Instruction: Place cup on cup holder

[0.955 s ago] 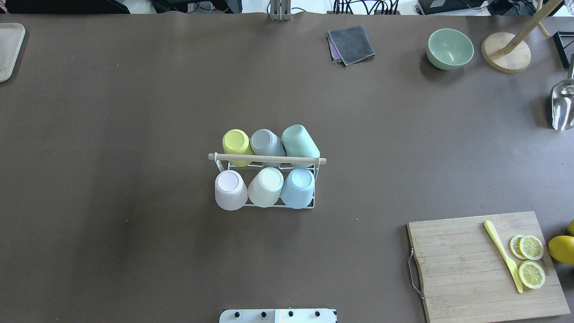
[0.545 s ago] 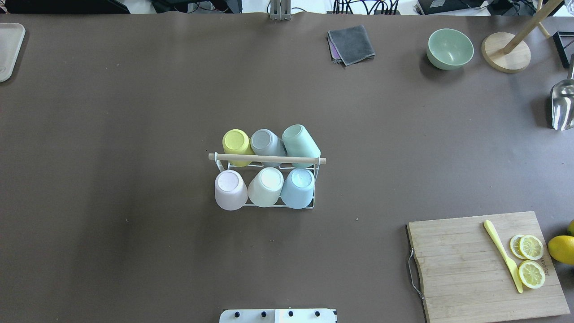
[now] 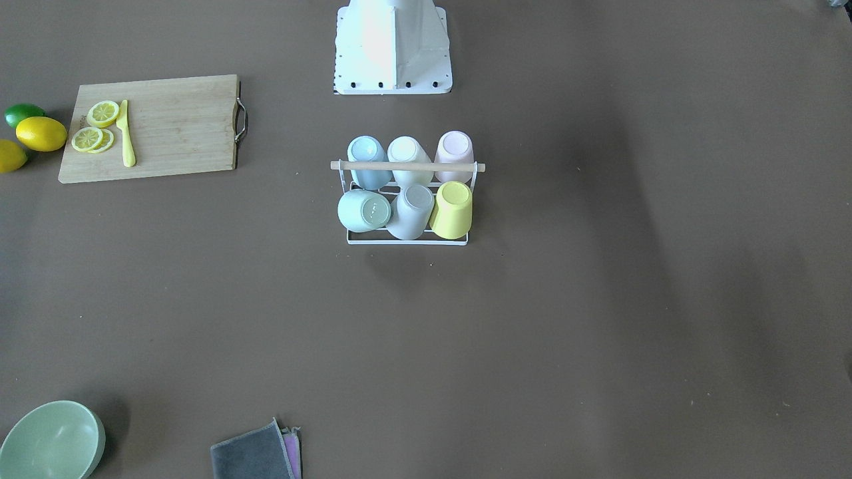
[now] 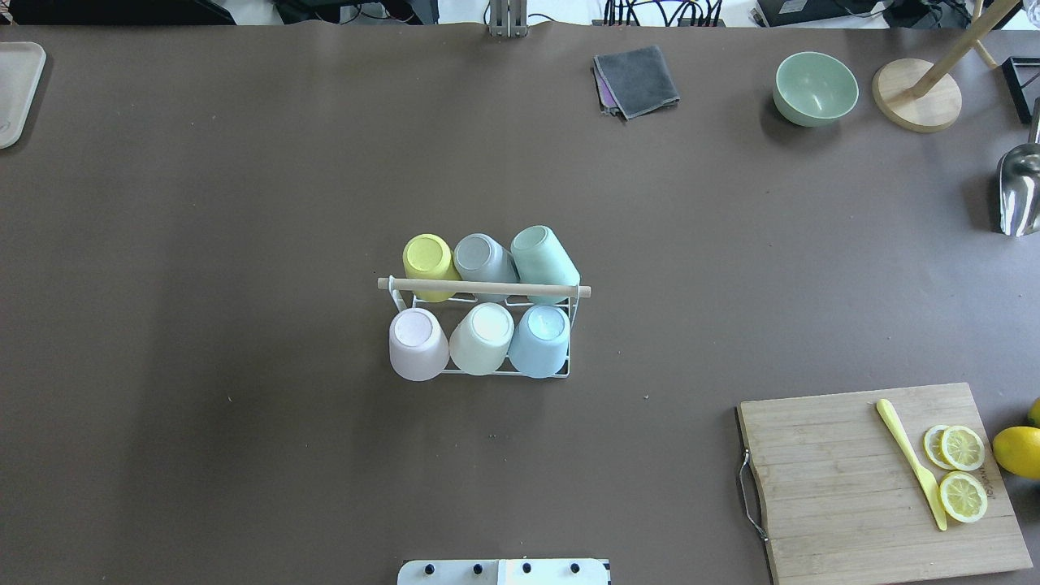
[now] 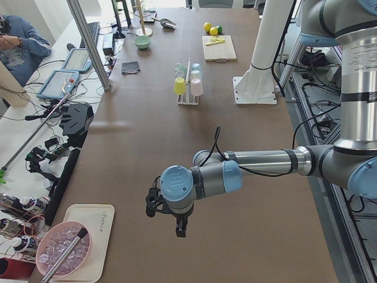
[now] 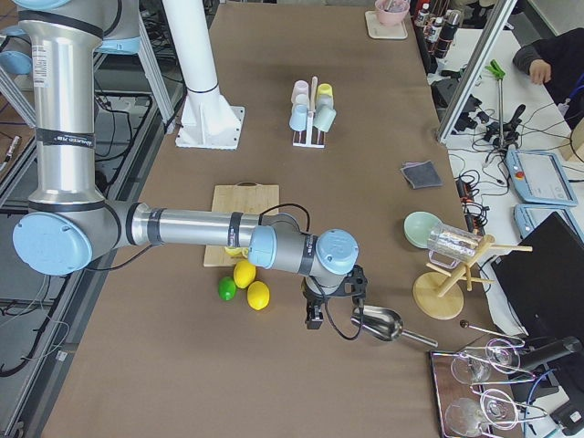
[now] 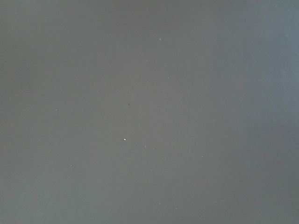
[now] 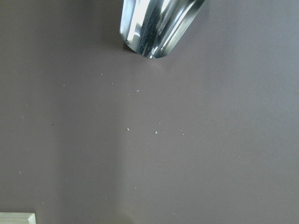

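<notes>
**White wire rack holds six cups; both arms out at the table's ends**

White wire and a light wooden rod make up the cup holder (image 4: 483, 288), which stands mid-table. Six cups sit on it upside down in two rows of three. On the far side of the rod are the yellow cup (image 4: 427, 256), grey cup (image 4: 479, 256) and mint cup (image 4: 543, 253), the mint one leaning outward. On the robot's side are the pink cup (image 4: 416, 341), cream cup (image 4: 486, 333) and blue cup (image 4: 543, 333).

Everything else lies well apart from the rack. A cutting board (image 4: 837, 479) with a yellow knife (image 4: 910, 463) and lemon slices (image 4: 963, 448) is at the near right. A folded grey cloth (image 4: 638, 80) and a green bowl (image 4: 815, 88) sit along the far edge.

The left gripper (image 5: 171, 219) hangs over the table near the robot's left end, not far from a tray (image 5: 100, 227). The right gripper (image 6: 328, 306) hangs just beside a metal scoop (image 6: 379, 324) and near the whole lemons (image 6: 258, 294). Only the side views show the two grippers, so whether their fingers are open or closed cannot be told.
</notes>
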